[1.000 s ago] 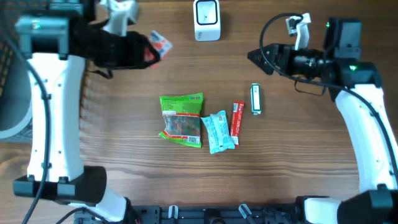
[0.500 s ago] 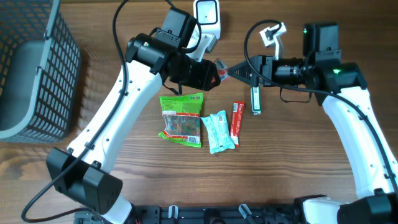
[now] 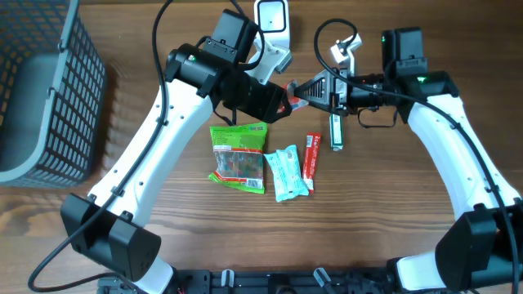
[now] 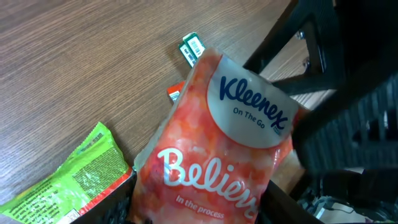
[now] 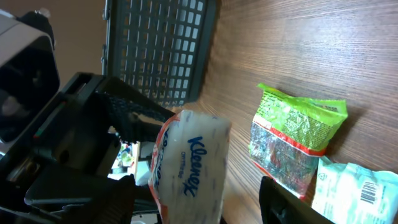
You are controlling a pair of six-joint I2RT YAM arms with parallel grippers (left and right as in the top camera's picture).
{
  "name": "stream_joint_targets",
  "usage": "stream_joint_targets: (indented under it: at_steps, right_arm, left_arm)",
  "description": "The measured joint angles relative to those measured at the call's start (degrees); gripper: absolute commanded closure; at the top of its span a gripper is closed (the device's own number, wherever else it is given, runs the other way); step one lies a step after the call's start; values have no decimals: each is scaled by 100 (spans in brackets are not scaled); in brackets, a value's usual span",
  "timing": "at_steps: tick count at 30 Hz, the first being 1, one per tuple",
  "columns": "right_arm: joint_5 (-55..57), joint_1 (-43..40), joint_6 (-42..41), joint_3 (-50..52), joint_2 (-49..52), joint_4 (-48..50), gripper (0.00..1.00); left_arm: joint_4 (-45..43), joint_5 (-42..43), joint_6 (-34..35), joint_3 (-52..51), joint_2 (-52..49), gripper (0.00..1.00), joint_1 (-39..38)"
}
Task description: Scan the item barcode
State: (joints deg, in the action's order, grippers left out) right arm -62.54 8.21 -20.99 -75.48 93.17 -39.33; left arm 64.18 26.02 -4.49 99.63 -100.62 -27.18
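Three views: one above, two on the wrists.
Overhead: high up, looking straight down on the whole surface. Left wrist: very near the tissue pack, angled down at the wood. Right wrist: near the same pack from the opposite side, facing the basket. Shared by all three: pack and green packet.

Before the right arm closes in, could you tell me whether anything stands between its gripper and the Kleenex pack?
Nothing visible does. The right gripper points straight at the Kleenex pack, which the left gripper holds from the opposite end. In the right wrist view the pack's free end sits directly between the open fingers, with nothing in front of it.
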Motion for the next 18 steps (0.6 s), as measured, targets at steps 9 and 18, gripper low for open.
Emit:
stream_joint_targets:
  at_steps: [9, 18]
  right_arm:
    - [236, 328, -28, 0, 0, 81, 70]
    - [1375, 404, 275, 0, 0, -188, 44]
  left_arm:
    - [39, 0, -98, -17, 0, 21, 0]
    - [-13, -540, -103, -17, 0, 17, 11]
